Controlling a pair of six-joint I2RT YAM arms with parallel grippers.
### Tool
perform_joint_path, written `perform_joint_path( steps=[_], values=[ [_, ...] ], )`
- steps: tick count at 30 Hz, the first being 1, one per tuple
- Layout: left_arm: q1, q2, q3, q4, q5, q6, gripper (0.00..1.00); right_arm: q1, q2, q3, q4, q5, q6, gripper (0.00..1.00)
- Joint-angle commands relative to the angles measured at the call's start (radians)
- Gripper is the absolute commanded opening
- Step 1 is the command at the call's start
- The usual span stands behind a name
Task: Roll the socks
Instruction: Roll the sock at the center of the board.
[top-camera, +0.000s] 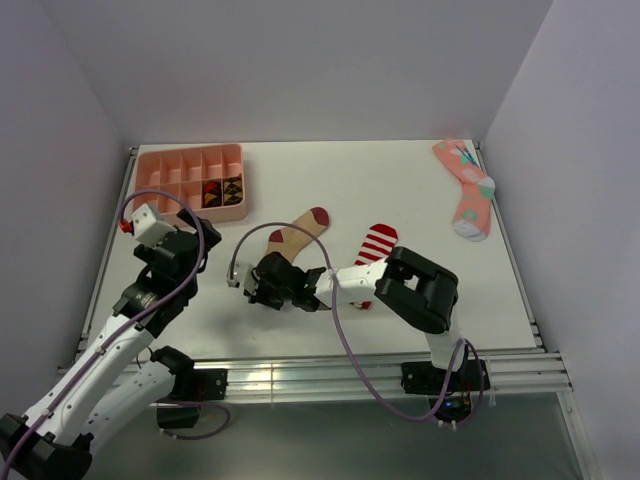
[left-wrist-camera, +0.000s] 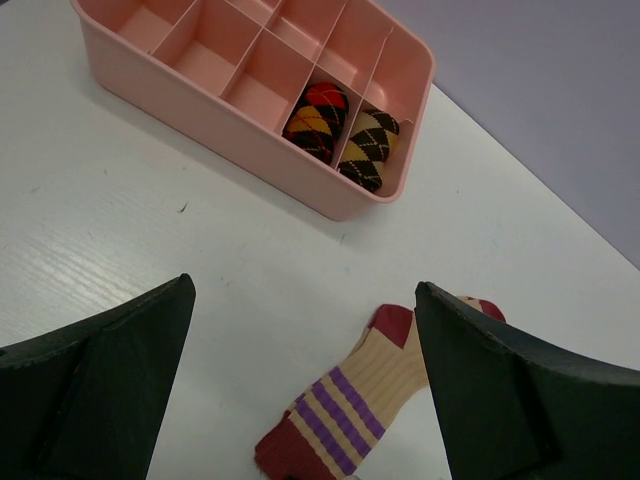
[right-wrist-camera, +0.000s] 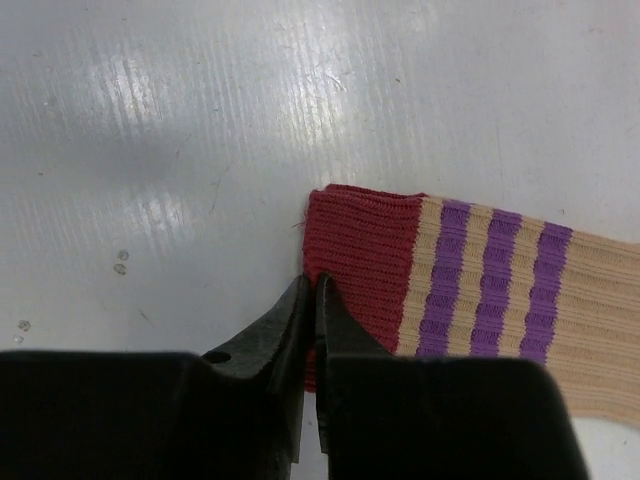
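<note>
Tan sock (right-wrist-camera: 500, 290), right gripper (right-wrist-camera: 311, 282) closed at its cuff, striped sock (top-camera: 378, 241) overhead only, left gripper (left-wrist-camera: 303, 292) wide.

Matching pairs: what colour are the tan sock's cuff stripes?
Purple; the tan sock shows best from right wrist.
</note>
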Motion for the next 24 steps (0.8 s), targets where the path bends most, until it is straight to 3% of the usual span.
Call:
perform_joint_path(
  steps=[1, 14, 24],
  values=[
    [0.007, -0.006, -0.023, 0.059, 0.019, 0.021, 0.99, -0.020, 0.018, 0.004, -0.105, -0.098, 0.036, 0.07],
    [0.007, 0.005, -0.146, 0.246, 0.146, 0.064, 0.95, -0.230, 0.038, 0.164, -0.408, -0.572, 0.103, 0.04],
    [0.006, -0.049, -0.417, 0.615, 0.387, 0.154, 0.80, -0.311, 0.143, 0.370, -0.672, -0.859, 0.137, 0.04]
  ],
)
